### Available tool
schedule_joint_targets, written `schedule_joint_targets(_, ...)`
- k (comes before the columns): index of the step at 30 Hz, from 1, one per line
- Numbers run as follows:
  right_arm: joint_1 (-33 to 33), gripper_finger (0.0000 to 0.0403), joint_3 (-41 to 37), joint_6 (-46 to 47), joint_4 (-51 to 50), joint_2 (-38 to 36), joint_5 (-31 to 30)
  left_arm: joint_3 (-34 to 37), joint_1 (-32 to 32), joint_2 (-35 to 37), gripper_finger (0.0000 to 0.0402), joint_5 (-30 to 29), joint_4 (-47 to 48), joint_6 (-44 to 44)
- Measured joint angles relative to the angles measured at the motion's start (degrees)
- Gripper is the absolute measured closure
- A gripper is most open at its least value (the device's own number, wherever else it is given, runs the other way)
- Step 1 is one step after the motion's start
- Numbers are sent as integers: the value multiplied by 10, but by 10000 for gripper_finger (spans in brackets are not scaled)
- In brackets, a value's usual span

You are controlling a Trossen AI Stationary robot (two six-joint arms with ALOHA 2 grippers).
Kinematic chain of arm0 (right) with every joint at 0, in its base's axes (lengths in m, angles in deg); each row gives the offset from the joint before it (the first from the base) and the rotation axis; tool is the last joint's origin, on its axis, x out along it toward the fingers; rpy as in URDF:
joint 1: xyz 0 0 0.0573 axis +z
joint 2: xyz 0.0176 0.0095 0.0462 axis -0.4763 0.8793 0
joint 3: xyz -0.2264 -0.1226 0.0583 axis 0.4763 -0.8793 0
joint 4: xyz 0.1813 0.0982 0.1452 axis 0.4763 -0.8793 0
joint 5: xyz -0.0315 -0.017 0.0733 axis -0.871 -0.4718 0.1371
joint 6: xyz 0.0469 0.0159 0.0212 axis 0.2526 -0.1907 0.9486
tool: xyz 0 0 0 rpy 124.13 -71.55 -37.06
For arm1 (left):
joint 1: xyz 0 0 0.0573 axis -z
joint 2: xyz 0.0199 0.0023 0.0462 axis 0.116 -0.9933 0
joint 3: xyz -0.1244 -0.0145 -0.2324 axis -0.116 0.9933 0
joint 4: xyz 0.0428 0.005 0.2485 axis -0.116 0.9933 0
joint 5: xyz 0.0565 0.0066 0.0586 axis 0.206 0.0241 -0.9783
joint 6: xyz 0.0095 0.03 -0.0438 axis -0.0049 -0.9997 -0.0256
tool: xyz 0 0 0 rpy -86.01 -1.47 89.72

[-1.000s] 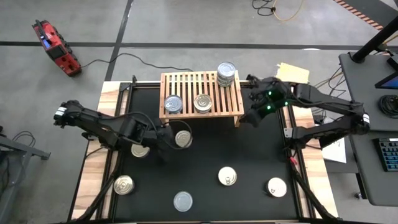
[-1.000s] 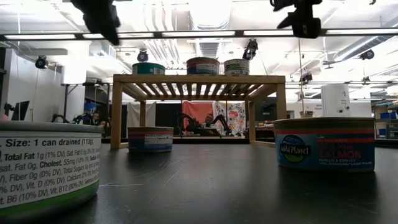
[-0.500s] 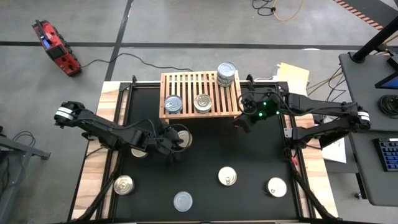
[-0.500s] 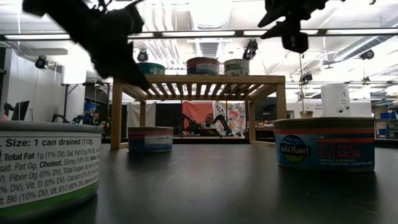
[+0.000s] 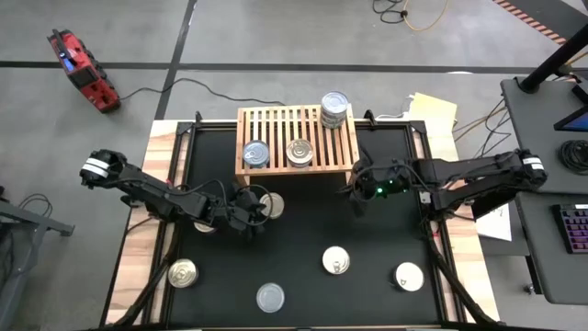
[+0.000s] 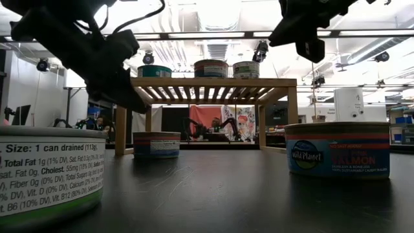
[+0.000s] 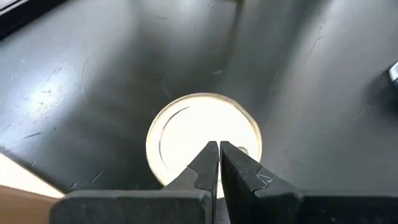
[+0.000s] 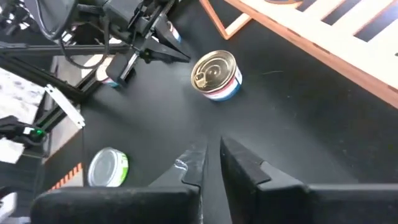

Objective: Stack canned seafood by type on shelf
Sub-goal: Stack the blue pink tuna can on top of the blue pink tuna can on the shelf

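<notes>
The light-wood shelf [image 5: 285,124] [image 6: 207,83] carries two single tins [image 5: 254,154] [image 5: 299,152] and a stack of tins [image 5: 334,108] at its far right corner. Several more tins stand on the black mat. My left gripper [image 5: 260,210] [image 7: 217,148] is shut and low, its tips over the near rim of a pull-tab tin [image 5: 272,204] [image 7: 186,124] [image 8: 216,73] in front of the shelf's left leg. I cannot tell whether it touches the lid. My right gripper [image 5: 358,204] [image 8: 212,148] is shut with only a narrow slit, holds nothing, and hovers before the shelf's right leg.
Loose tins stand at the near left [image 5: 182,272], near middle [image 5: 270,297], centre right [image 5: 336,260] and near right [image 5: 409,276]; another [image 5: 207,221] lies partly under my left arm. The mat between the shelf and these tins is bare but for the pull-tab tin at my left gripper. Wooden table edges flank the mat.
My right gripper has left the stack at the shelf's far right corner, moving toward the near edge and down, in front of the shelf's right leg. My left gripper has dropped lower and moved slightly right, up to the pull-tab tin. No tin has moved.
</notes>
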Motion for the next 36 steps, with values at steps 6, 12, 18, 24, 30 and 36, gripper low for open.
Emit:
schedule_joint_targets(6, 18, 387, -2, -3, -3, 0, -38, 17, 0, 0, 401, 0, -19, 0)
schedule_joint_targets(12, 20, 392, -5, -12, -4, 0, -50, 19, 0, 0, 401, 0, -21, 0)
schedule_joint_targets(18, 20, 390, -12, -12, -4, 0, -65, 19, 0, 0, 401, 0, -37, -2)
schedule_joint_targets(24, 20, 390, -17, -12, -3, 0, -84, 19, 0, -45, 401, -4, -78, -2)
schedule_joint_targets(30, 20, 390, -18, -8, -3, 0, -84, -9, 0, -108, 401, -4, -86, 0)
schedule_joint_targets(36, 20, 390, -18, 2, -3, 0, -84, -43, 1, -155, 401, 18, -91, 0)
